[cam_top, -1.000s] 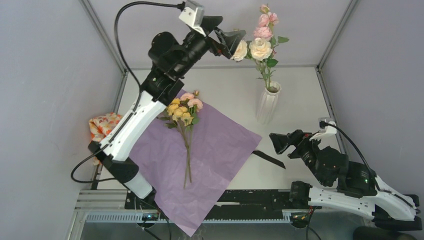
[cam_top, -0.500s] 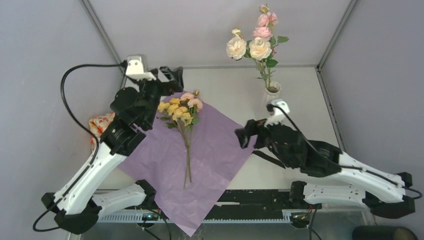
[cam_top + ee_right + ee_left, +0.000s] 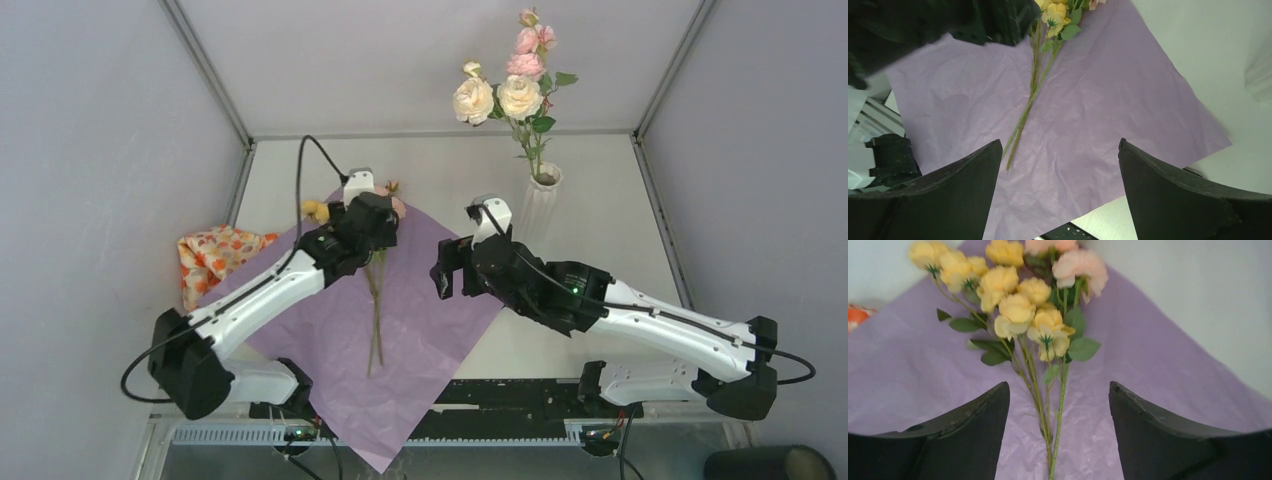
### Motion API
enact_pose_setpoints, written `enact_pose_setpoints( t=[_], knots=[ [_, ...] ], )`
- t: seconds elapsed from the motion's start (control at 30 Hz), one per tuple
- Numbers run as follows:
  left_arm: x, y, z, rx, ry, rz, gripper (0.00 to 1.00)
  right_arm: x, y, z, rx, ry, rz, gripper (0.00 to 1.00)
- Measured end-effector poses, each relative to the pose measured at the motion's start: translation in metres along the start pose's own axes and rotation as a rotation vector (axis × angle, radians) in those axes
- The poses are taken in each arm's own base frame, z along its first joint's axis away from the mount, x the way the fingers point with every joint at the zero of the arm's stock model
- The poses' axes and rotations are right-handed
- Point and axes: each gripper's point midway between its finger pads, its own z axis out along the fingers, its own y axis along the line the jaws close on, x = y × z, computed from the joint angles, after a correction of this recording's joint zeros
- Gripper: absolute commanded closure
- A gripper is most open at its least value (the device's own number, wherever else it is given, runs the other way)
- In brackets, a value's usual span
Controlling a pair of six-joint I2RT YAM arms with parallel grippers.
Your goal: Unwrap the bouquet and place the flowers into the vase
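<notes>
Stems of the flowers [image 3: 1015,310] midway between the wide-apart left jaws

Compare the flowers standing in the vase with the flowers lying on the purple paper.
The vase flowers stand upright, stems in the white vase; the loose flowers lie flat on the purple paper. The vase flowers are cream and pink; the loose flowers are mostly yellow, with some pink. Both have green stems and leaves.
</notes>
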Motion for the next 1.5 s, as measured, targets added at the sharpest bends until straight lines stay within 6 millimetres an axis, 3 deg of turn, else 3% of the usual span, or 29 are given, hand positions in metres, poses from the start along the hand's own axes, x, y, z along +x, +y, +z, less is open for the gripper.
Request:
enact_pose_setpoints(
  t=[0.2,0.37,0.57,0.77,0.93,1.17,1.3,1.5],
  knots=[
    [0.06,-0.001,0.028,-0.051,0.174,0.066,0.33,-0.005,-0.007,-0.012,-0.013,-0.032,0.051,0.06],
    [0.097,0.006,0.035,-0.075,0.258,0.082,0.41,0.002,-0.017,-0.013,-0.002,-0.029,0.07,0.07],
    [0.145,0.016,0.028,-0.087,0.34,0.101,0.48,0.024,-0.018,0.001,0.006,0.025,0.072,0.07],
    [0.203,0.012,-0.005,-0.028,0.415,0.163,0.54,0.047,-0.015,0.016,0.015,0.095,0.065,0.08],
    [0.22,0.006,-0.022,0.005,0.425,0.156,0.55,0.048,-0.01,0.018,-0.003,0.098,0.071,0.08],
    [0.224,0.012,-0.028,-0.012,0.41,0.125,0.58,0.05,-0.004,0.019,-0.016,0.102,0.069,0.08],
    [0.231,0.02,-0.026,-0.037,0.411,0.119,0.72,0.053,0.0,0.02,-0.023,0.106,0.066,0.08],
    [0.231,0.016,-0.024,-0.028,0.395,0.09,0.94,0.057,0.004,0.021,-0.026,0.116,0.065,0.08]
  ],
)
